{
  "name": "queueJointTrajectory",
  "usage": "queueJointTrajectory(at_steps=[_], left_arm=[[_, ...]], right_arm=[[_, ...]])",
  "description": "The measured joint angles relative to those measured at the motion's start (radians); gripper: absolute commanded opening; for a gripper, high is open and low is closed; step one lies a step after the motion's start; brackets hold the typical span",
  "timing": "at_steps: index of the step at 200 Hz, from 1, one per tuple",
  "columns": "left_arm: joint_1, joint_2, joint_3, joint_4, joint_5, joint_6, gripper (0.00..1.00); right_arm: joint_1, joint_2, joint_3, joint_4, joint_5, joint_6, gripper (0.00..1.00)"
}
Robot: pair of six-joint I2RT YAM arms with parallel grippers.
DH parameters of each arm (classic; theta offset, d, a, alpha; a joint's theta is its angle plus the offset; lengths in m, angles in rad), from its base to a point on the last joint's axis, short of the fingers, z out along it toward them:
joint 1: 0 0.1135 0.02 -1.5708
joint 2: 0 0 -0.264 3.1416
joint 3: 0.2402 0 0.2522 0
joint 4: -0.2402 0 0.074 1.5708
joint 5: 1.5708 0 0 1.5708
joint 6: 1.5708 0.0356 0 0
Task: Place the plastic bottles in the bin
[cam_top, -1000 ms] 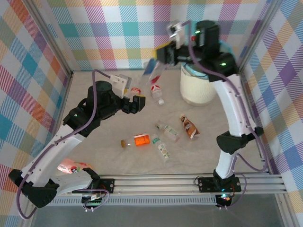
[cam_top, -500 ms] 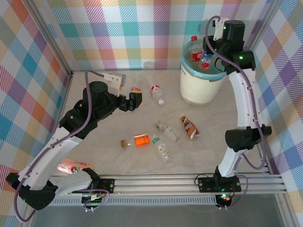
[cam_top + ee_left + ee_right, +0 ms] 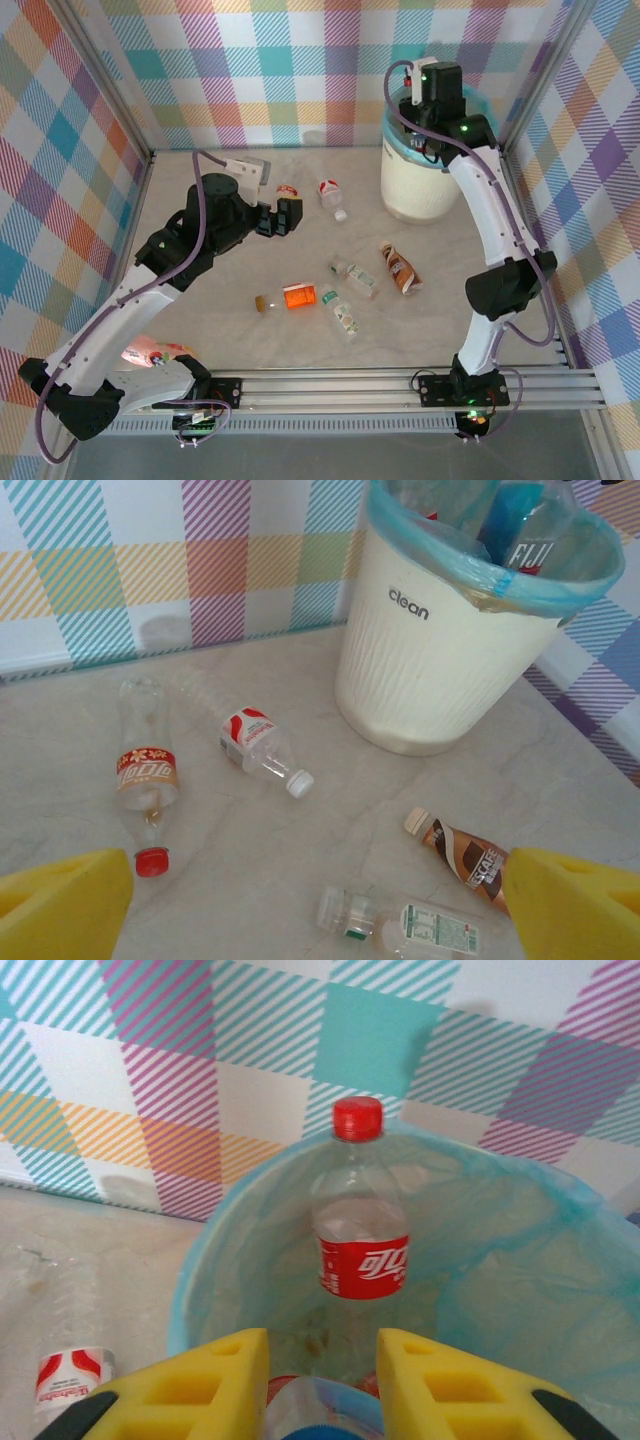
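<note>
R gripper (image 3: 315, 1348) clamped on clear blue-tinted plastic bottle (image 3: 318, 1412) above cream blue-lined bin (image 3: 188, 1295); L gripper (image 3: 320, 885) apart; risk: rebound off upright red-capped bottle (image 3: 358, 1230) on release, over rim.

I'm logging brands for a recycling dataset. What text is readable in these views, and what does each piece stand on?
"clean": on the wall of the bin.
"FIJI": on a clear bottle sticking up in the bin.
"SCAFE", beginning unclear: on the brown-label bottle lying on the table.
Red-capped bottle: white characters on its red label, not readable.
Orange-label bottle, red-and-white-label bottle, green-label bottle: print too small or blurred.
</note>
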Motion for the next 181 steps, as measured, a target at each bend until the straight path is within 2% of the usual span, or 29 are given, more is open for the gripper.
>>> queueJointTrajectory(at_steps=[40,81,107,136,181], left_arm=[[0.0,0.003,-0.007,0.003,-0.007,-0.001,0.95],[0.0,0.003,-0.045,0.0,-0.025,-0.004,0.95],[0.0,0.002,-0.049,-0.003,-0.029,-0.004,0.95],[0.0,0.002,-0.055,-0.002,-0.033,-0.004,0.95],[0.0,0.005,-0.059,-0.004,-0.033,-0.004,0.95]], right_arm=[[0.017,0.017,-0.006,0.006,0.029,0.041,0.15],[-0.005,0.016,-0.138,0.105,0.045,0.122,0.19],[-0.051,0.007,-0.235,0.165,-0.01,0.197,0.25],[-0.122,0.027,-0.287,0.169,-0.076,0.264,0.27],[-0.163,0.076,-0.282,0.137,-0.144,0.321,0.48]])
